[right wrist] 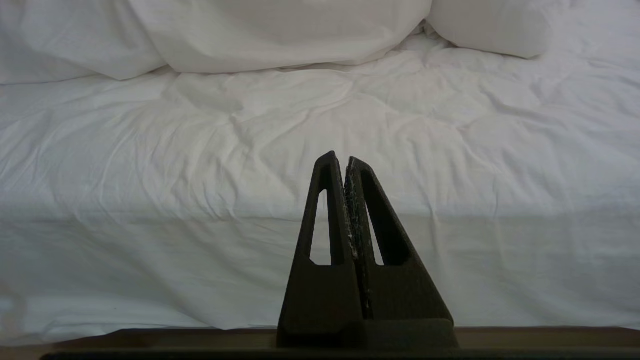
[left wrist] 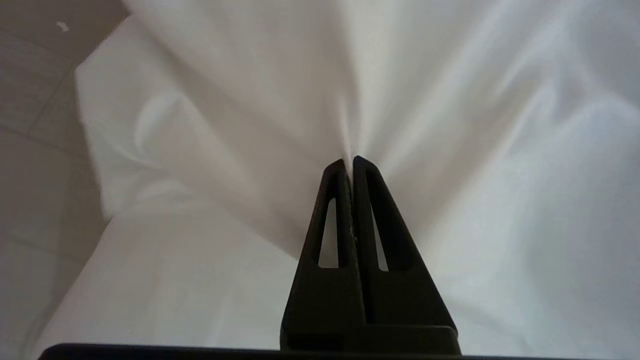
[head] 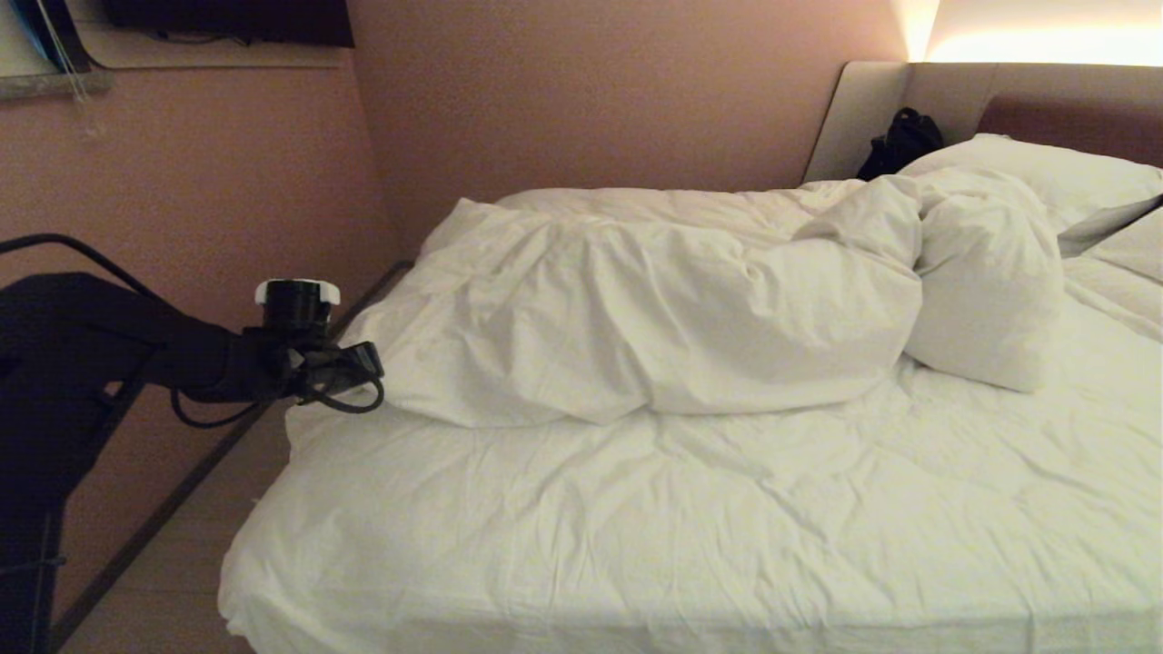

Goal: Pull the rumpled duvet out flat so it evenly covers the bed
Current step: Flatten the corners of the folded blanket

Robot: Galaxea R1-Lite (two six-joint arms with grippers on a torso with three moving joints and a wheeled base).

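Your left gripper (left wrist: 349, 162) is closed tight on a pinch of the duvet (head: 636, 300) at the left side of the bed (head: 545, 545), where the duvet lies bunched toward the far wall. I judge you are in the pulling step; next, draw it toward the foot. Your right gripper (right wrist: 345, 160) is closed and empty, facing the bed.

Soft creased white cloth duvet (head: 636, 309), wrinkled matt sheet on bed (head: 636, 527), matt black plastic left hand (left wrist: 350, 162)
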